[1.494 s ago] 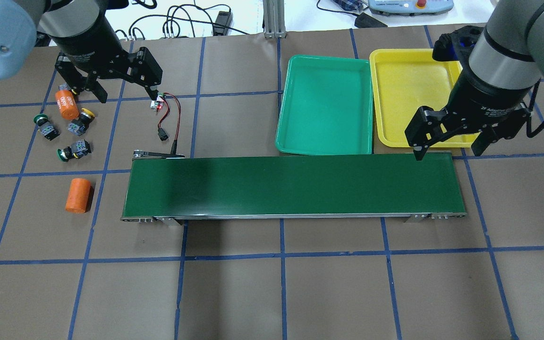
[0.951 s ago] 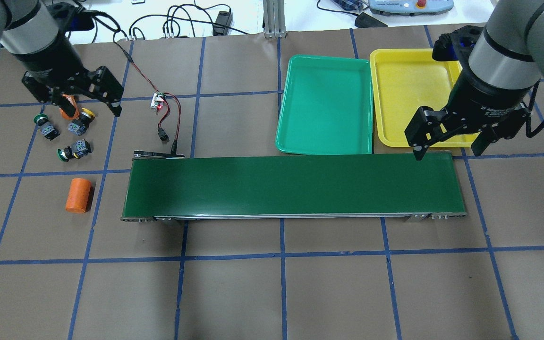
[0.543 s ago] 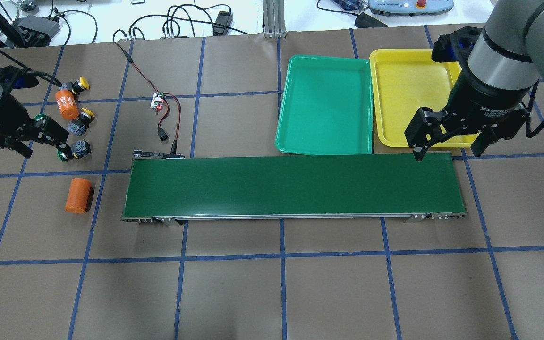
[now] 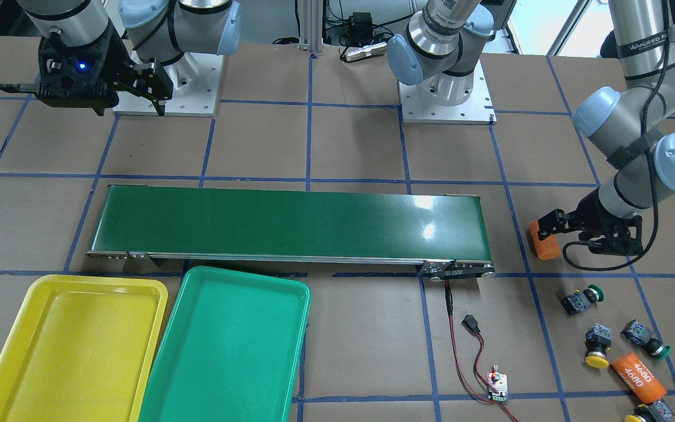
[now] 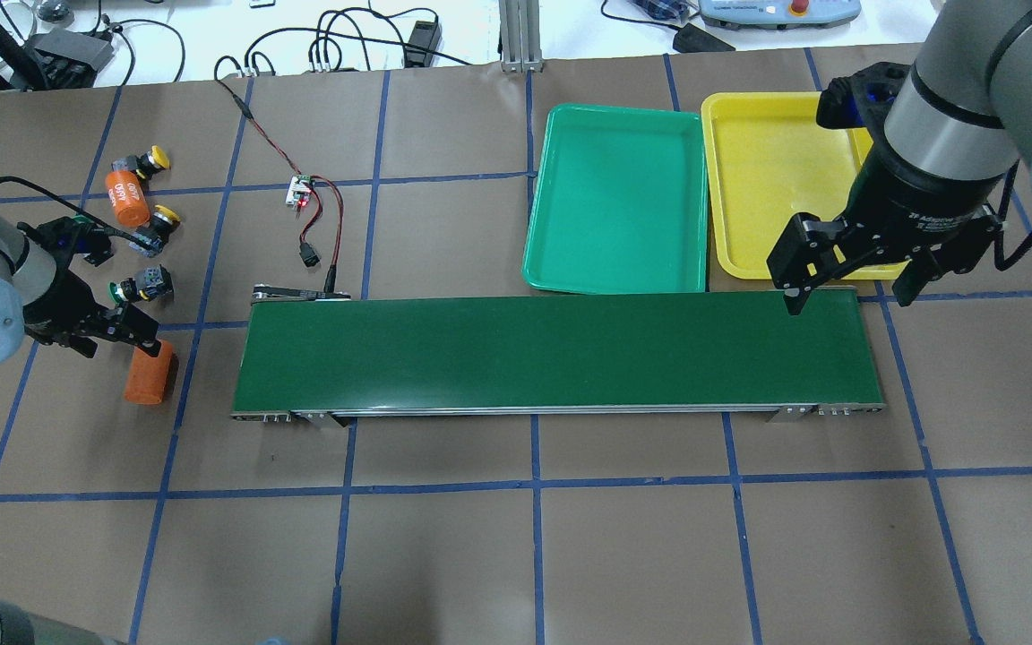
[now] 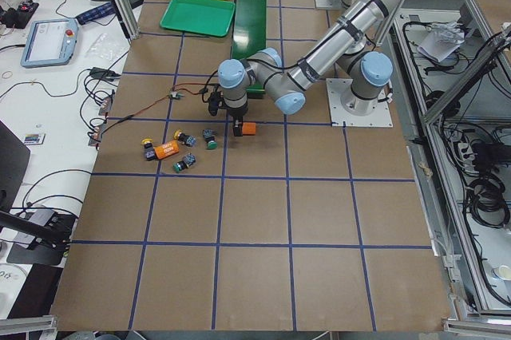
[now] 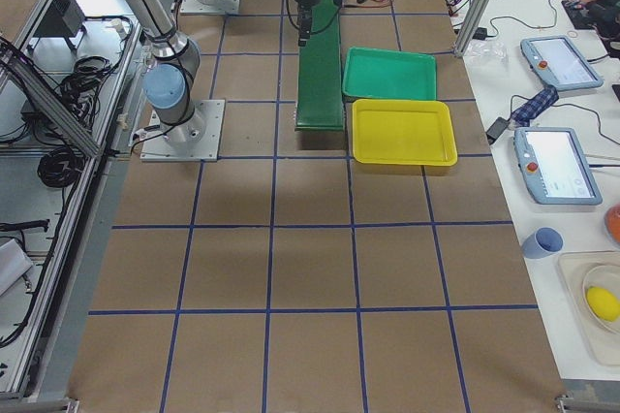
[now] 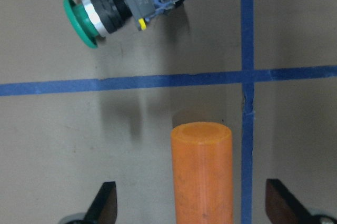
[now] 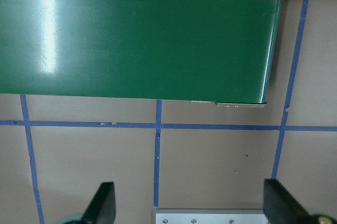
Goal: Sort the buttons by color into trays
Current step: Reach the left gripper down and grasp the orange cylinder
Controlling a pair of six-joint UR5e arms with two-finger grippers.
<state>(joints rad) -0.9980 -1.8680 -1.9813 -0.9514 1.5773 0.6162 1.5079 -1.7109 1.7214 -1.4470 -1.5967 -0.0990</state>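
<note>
Several buttons lie at the table's left end: two yellow ones (image 5: 144, 161) (image 5: 156, 231), a green one (image 5: 144, 287) and another green one (image 5: 86, 242) partly behind my left arm. My left gripper (image 5: 117, 345) is open and low, its fingers still above an orange cylinder (image 8: 201, 171), not shut on it. The nearest green button (image 8: 124, 3) lies just beyond it. The green tray (image 5: 616, 202) and yellow tray (image 5: 776, 179) hold nothing. My right gripper (image 5: 849, 288) hangs open, with nothing in it, over the belt's right end.
A long dark-green conveyor belt (image 5: 556, 354) crosses the table's middle. A second orange cylinder (image 5: 126, 199), labelled 4680, lies among the buttons. A small circuit board with red and black wires (image 5: 305, 202) sits behind the belt's left end.
My left arm swung from the back left, over the buttons, forward and down towards the orange cylinder near the belt. The right gripper has barely shifted.
</note>
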